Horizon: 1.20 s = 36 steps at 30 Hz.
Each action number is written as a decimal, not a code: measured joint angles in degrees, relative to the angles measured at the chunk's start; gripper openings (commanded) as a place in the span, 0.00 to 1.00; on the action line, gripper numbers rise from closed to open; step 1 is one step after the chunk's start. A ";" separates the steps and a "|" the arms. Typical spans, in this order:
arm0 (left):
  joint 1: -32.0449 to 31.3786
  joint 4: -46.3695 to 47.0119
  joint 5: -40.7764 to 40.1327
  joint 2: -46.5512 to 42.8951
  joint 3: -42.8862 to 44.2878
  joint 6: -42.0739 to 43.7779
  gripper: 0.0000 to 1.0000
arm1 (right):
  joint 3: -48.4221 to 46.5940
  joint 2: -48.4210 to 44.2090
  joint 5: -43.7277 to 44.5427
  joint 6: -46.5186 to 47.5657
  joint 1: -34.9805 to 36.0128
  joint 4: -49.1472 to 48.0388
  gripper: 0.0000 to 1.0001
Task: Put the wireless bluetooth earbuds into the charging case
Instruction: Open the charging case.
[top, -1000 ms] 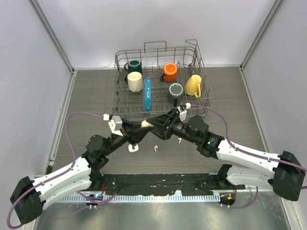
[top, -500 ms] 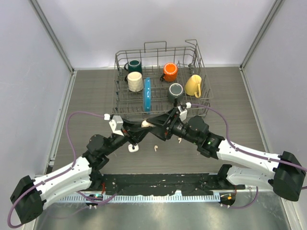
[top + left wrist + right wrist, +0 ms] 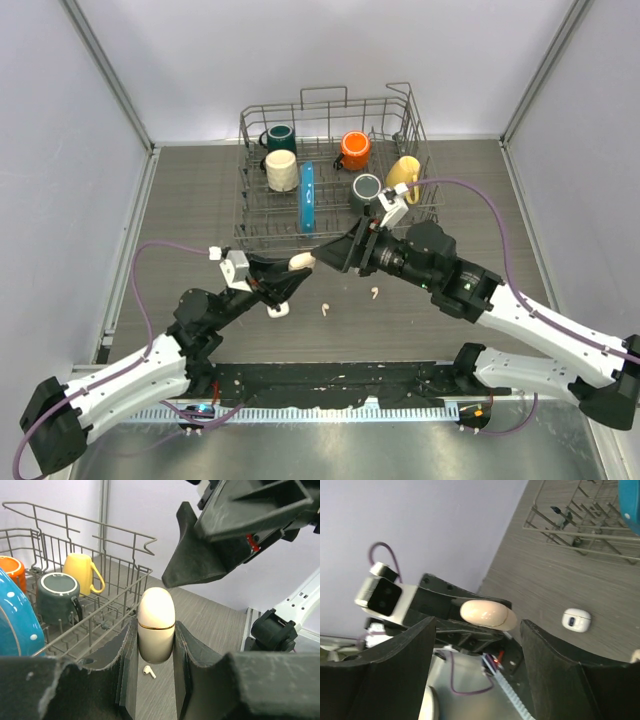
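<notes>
The left tool (image 3: 155, 636) clamped the cream case (image 3: 156, 614), its long axis aimed up at the right tool (image 3: 332, 254), jaws spread and empty, just beyond its tip; earbuds (image 3: 323, 308) lay below.

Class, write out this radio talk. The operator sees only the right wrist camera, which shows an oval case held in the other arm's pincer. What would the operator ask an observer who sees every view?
Operator: Is that case's lid open or closed?
Observer: Closed. In the left wrist view, the cream charging case shows a thin seam line that is shut all round. The left pincer grips it below that seam.
Operator: Where are the loose earbuds?
Observer: The top view shows two on the table between the arms and the dish rack: the left earbud and the right earbud.
</notes>
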<state>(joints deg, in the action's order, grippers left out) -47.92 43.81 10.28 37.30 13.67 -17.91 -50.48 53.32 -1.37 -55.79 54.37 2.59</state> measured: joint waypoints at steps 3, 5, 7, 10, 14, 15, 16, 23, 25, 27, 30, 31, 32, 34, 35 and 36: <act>0.00 -0.02 0.28 -0.33 0.02 0.90 0.00 | -3.89 3.45 -2.19 6.97 0.02 5.51 0.69; -0.02 -0.39 0.59 -0.33 0.02 1.53 0.00 | -4.35 4.66 -3.34 10.25 0.02 7.78 0.68; -0.02 -0.83 1.01 -0.28 0.02 1.88 0.00 | -4.35 4.94 -4.22 12.41 0.02 9.73 0.67; 0.00 -1.01 1.55 -0.17 0.02 2.23 0.00 | -4.39 4.94 -5.33 14.91 0.02 10.40 0.66; 0.00 -1.01 1.86 -0.17 0.02 2.97 0.00 | -4.39 5.44 -6.05 15.58 0.02 10.38 0.65; -0.02 -1.01 1.92 -0.15 0.02 3.10 0.00 | -4.39 5.73 -6.08 15.58 0.02 10.36 0.65; -0.02 -0.98 2.03 -0.11 0.02 3.21 0.00 | -4.39 6.01 -6.05 15.56 0.02 10.36 0.65; 0.00 -0.81 3.08 0.59 0.02 3.41 0.00 | -4.37 6.64 -4.85 14.82 0.04 9.84 0.64; 0.00 -0.79 3.37 0.59 0.02 3.41 0.00 | -4.37 6.56 -4.63 14.49 0.07 9.35 0.64; 0.02 -0.81 3.67 0.59 0.02 3.41 0.00 | -4.37 6.49 -4.33 13.99 0.09 8.81 0.64; 0.00 -0.83 4.07 0.59 0.02 3.41 0.00 | -4.35 6.45 -4.04 13.35 0.17 8.33 0.63; 0.02 -0.83 4.24 0.59 0.02 3.41 0.00 | -4.35 6.45 -4.04 13.25 0.17 8.17 0.63; 0.02 -0.94 4.35 0.59 0.02 3.41 0.00 | -4.35 6.45 -3.98 13.14 0.17 8.11 0.63; 0.04 -1.25 4.68 0.57 0.02 3.41 0.00 | -4.35 6.45 -3.82 12.92 0.17 8.00 0.63; 0.04 -1.33 4.74 0.57 0.02 3.41 0.00 | -4.33 6.45 -3.82 12.76 0.17 7.89 0.63; 0.04 -1.33 4.74 0.57 0.02 3.39 0.00 | -4.33 6.45 -3.85 12.74 0.17 7.69 0.63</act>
<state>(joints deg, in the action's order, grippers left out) -47.88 42.48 15.03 37.87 13.69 -14.52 -54.81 59.77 -5.21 -43.05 54.54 10.28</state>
